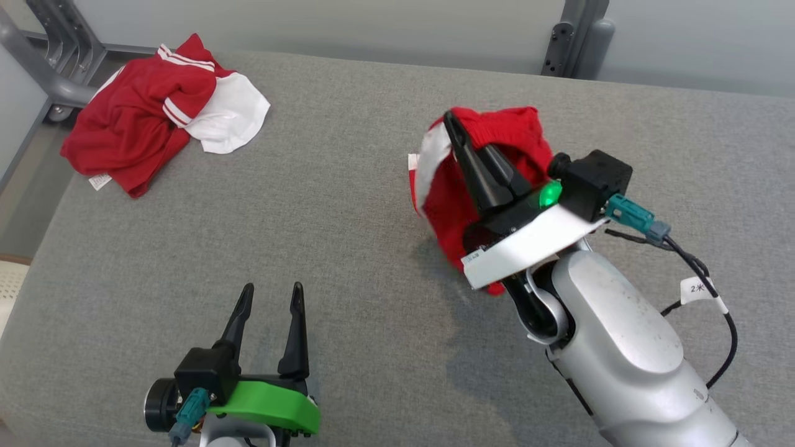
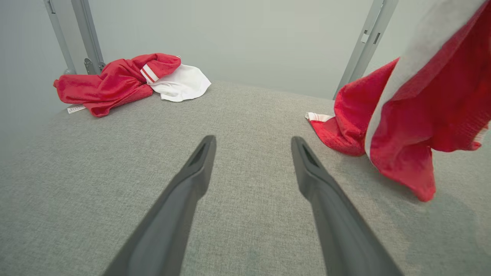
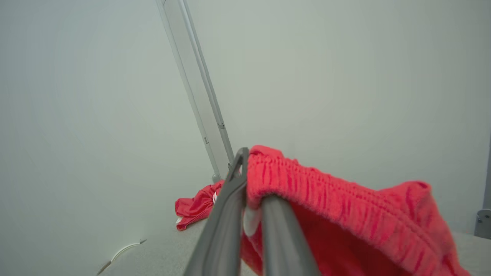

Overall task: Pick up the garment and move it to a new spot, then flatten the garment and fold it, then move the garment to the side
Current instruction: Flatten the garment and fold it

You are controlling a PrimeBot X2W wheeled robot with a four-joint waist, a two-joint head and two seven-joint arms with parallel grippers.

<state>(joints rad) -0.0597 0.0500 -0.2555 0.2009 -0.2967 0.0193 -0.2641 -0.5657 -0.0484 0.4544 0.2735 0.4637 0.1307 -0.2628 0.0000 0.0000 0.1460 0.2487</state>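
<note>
While my right gripper (image 1: 449,121) pinches the red garment (image 1: 525,133) by its waistband, raised over the grey surface (image 1: 323,236), my left gripper (image 1: 272,292) hangs spread and empty; placing, flattening, folding and setting aside remain.

the garment (image 1: 444,205) is red knitted cloth, matt and slightly fuzzy, with a ribbed, gathered waistband (image 3: 326,191) and a smooth white band (the second garment (image 1: 136,118) looks a finer, smoother red and white cloth). the table cover (image 1: 348,261) is grey woven fabric, matt, with a coarse visible weave. the fingers of the left gripper (image 1: 272,290) and right gripper (image 1: 452,121) are smooth dark plastic with a dull sheen, the mount (image 1: 267,403) under the left one is glossy green plastic, the right forearm (image 1: 621,323) is a glossy silver shell, and the frame posts (image 1: 574,37) are grey painted metal.
</note>
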